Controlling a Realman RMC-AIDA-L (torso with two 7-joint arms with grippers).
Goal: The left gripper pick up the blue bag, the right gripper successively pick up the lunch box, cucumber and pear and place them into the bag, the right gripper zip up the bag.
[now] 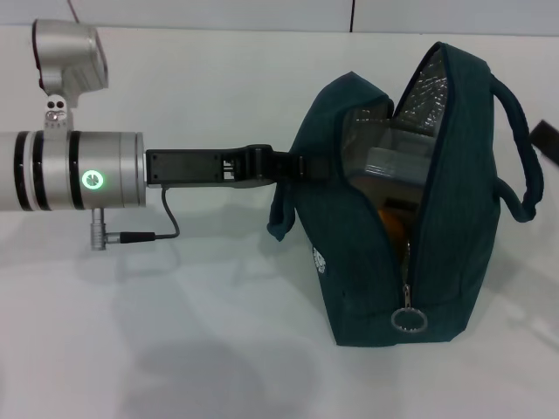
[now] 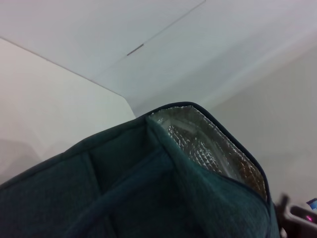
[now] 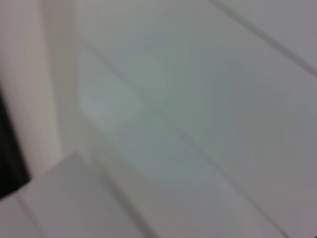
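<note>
Bag: the blue bag [image 1: 376, 262] stands upright on the white table [image 1: 175, 349], mouth unzipped | left gripper [image 1: 301, 168] clamped on its near handle | lunch box [image 1: 393, 161] and pear [image 1: 393, 229] inside.

White matte surface [image 1: 218, 349] fills most of frame, w/ soft grey shadows at lower left. Pale wall [image 1: 218, 13] runs along top edge; thin dark vertical seam [image 1: 353, 15] at upper centre-right. Even, diffuse light.
</note>
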